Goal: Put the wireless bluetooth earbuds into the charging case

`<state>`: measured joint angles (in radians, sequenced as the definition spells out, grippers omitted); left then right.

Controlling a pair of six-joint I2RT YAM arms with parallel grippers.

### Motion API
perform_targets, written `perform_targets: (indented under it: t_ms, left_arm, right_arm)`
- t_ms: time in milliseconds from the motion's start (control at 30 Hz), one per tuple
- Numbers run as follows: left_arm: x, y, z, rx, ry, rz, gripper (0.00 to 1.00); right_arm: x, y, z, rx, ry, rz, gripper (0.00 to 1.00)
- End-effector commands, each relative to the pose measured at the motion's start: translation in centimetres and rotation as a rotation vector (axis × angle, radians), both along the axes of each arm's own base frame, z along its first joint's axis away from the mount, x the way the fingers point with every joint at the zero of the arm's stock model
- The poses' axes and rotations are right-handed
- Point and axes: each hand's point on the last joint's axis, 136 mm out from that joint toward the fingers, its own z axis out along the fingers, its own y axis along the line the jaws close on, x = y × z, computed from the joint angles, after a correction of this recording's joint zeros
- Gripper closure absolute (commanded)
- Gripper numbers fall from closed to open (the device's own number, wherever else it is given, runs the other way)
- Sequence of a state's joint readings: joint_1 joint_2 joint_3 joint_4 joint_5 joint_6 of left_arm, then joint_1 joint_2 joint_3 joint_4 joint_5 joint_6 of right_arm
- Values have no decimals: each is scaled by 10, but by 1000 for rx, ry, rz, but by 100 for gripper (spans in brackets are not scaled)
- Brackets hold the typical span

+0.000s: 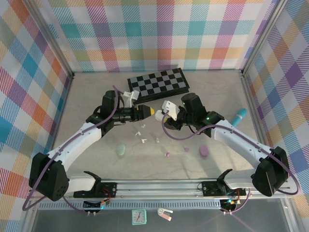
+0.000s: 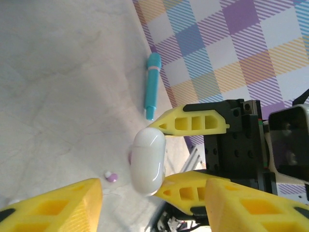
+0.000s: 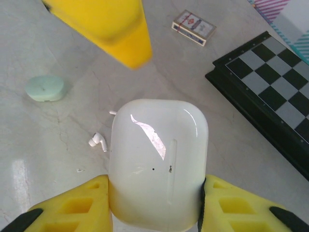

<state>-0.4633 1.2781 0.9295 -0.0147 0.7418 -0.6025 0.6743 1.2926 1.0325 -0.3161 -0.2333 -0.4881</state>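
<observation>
Gripping the white charging case (image 3: 158,159), the right gripper (image 3: 155,195) clamps it between both yellow fingers.
A white earbud (image 3: 99,141) lies on the table just beside the case and a lilac earbud (image 2: 112,177) near it; the left gripper (image 1: 148,112) faces the case, jaws apart, holding nothing.

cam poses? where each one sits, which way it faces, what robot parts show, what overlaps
Top external: above and behind the robot, looking down at the table; left arm and right arm show.
Left wrist: faces sideways at the right gripper holding the white case; own fingers at bottom.
Right wrist: looks down over that case between own fingers; a left-arm finger on top.
Shared: wrist views, the case; top and right wrist, the chessboard.
</observation>
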Motion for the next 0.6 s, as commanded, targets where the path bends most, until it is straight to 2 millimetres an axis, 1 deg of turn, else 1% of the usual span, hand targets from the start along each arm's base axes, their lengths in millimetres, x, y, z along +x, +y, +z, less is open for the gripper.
perform_targets:
  t_ms: [0,133,233,367,533,567]
  left_arm:
    - [-5,-18,8,-58,1,-56,48]
    - [-7,-28,6,-69,11,-77,56]
    - [-9,-33,5,-81,22,-92,58]
    - [-10,-38,3,-95,38,-104,67]
    - [-13,-41,3,-109,50,-122,68]
    - [-13,-41,2,-109,53,-125,69]
  right_arm:
    - [-11,9,22,46,-22,73,67]
    - [-11,8,22,47,-28,67,67]
    - [-11,8,23,53,-31,64,67]
    - [-11,7,24,58,-30,57,67]
    - [-9,6,21,48,-25,38,67]
    - [-8,6,21,47,-26,36,67]
